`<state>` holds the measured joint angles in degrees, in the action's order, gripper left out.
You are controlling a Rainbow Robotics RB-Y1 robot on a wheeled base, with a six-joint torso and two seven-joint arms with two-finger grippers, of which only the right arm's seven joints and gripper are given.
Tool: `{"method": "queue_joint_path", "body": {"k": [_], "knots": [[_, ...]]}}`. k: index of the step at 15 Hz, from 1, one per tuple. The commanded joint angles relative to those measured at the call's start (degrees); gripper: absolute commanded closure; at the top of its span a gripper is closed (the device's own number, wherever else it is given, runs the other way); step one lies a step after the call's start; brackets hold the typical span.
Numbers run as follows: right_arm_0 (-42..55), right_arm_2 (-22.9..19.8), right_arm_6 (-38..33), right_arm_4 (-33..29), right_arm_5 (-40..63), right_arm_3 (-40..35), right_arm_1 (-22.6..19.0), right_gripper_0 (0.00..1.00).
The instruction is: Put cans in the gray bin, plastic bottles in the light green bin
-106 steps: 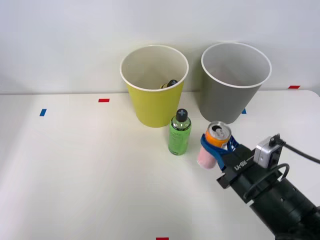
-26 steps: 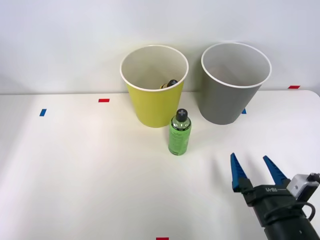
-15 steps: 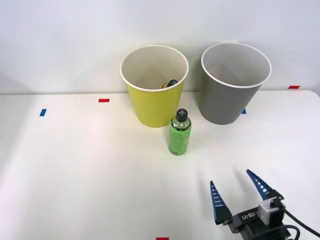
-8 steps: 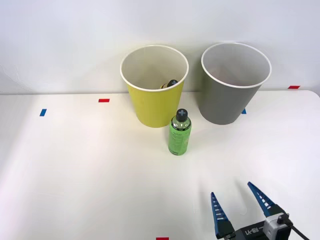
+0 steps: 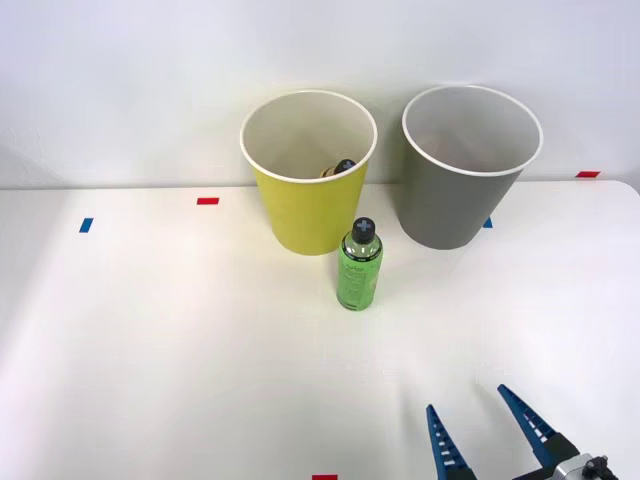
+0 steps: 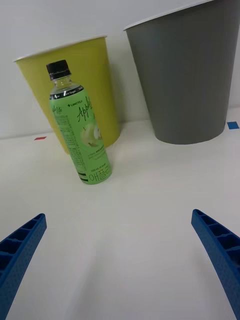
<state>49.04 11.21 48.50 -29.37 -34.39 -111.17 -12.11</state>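
Observation:
A green plastic bottle (image 5: 359, 268) with a black cap stands upright on the white table, just in front of the light green bin (image 5: 300, 205). The gray bin (image 5: 455, 205) stands to that bin's right. A dark cap (image 5: 343, 166) shows inside the light green bin. No can is in view. My right gripper (image 5: 466, 398) is open and empty near the table's front edge, well short of the bottle. In the right wrist view the bottle (image 6: 80, 135) stands before the light green bin (image 6: 97, 70) and the gray bin (image 6: 190, 75), ahead of my open gripper (image 6: 118, 215).
Small tape marks lie on the table: red (image 5: 207, 200), blue (image 5: 86, 225), blue (image 5: 487, 223) by the gray bin, red (image 5: 324, 477) at the front edge. A white wall rises right behind the bins.
Seven seconds ago my gripper held the can near the gray bin; since then it has let go of the can and is now open and empty. Over the last second it has drawn back toward the front edge.

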Motion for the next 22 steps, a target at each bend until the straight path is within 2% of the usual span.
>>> {"method": "queue_joint_path", "body": {"k": [1, 6, 22], "knots": [[0.79, -0.05, -0.25, -3.41, -0.42, -0.01, 0.42, 0.00], [0.79, -0.75, -1.13, -4.12, -0.42, -0.01, 2.35, 0.00], [0.97, -1.63, -0.95, -4.12, -0.50, -0.01, 1.91, 0.00]]}}
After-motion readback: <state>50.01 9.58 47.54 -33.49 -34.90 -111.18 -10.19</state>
